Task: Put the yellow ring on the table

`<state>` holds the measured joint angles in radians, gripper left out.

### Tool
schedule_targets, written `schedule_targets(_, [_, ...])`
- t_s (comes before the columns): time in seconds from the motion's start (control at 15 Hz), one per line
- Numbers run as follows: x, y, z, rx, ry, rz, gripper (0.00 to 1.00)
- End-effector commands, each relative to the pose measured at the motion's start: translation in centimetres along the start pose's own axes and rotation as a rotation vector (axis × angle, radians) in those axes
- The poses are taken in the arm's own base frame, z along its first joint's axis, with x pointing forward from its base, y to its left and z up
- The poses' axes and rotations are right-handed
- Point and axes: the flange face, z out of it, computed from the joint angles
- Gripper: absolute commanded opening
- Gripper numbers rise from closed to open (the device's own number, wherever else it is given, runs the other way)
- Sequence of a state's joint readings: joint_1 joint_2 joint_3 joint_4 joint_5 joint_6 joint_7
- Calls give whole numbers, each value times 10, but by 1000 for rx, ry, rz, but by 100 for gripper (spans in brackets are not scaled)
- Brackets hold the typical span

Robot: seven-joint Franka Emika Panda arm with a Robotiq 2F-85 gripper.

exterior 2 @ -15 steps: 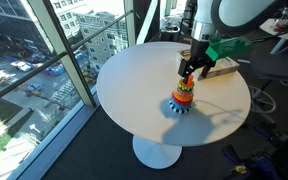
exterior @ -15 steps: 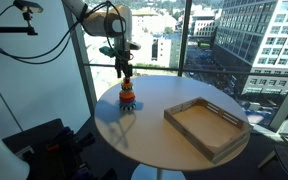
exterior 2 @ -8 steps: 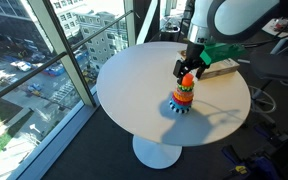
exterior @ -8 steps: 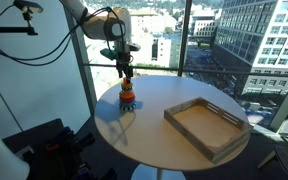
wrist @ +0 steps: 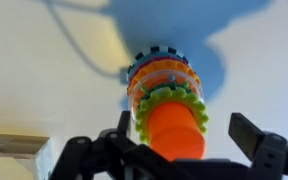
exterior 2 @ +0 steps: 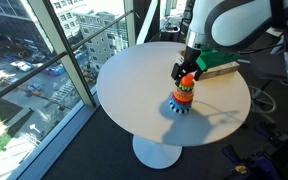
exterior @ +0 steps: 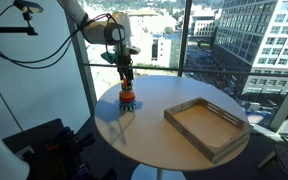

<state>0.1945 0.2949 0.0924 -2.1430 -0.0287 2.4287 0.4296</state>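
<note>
1. yellow ring (wrist: pixel 149 93): threaded on the ring stack (exterior 2: pixel 183 97), below the orange top piece (wrist: pixel 174 130) and above the blue base ring (wrist: pixel 152 55). not separable from its neighbours in both exterior views.
2. ring stack: upright on the table (exterior 2: pixel 134 90), near the table's edge on the window side in an exterior view (exterior: pixel 127 97).
3. gripper (wrist: pixel 174 150): directly above the stack, pointing down. fingers (wrist: pixel 259 145) spread wide, one on each side of the orange top piece, not touching it. nothing held.
4. wooden tray (exterior: pixel 206 125): at the opposite edge of the table, well apart from the stack.
</note>
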Motion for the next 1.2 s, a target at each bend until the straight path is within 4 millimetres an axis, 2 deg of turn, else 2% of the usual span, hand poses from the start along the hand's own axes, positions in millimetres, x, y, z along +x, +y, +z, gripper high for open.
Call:
schedule_targets(0.0, [0, 0, 3, -25, 29, 30, 100])
schedule_targets(0.73, [-3, 0, 12, -49, 24, 68, 100])
schedule_targets(0.8, [-2, 1, 12, -49, 22, 72, 75])
schedule_targets(0.87, [-2, 1, 13, -50, 21, 76, 74])
schedule_targets(1.07, [-2, 2, 13, -49, 18, 85, 49])
schedule_targets(1.13, [-2, 1, 12, -47, 18, 85, 48])
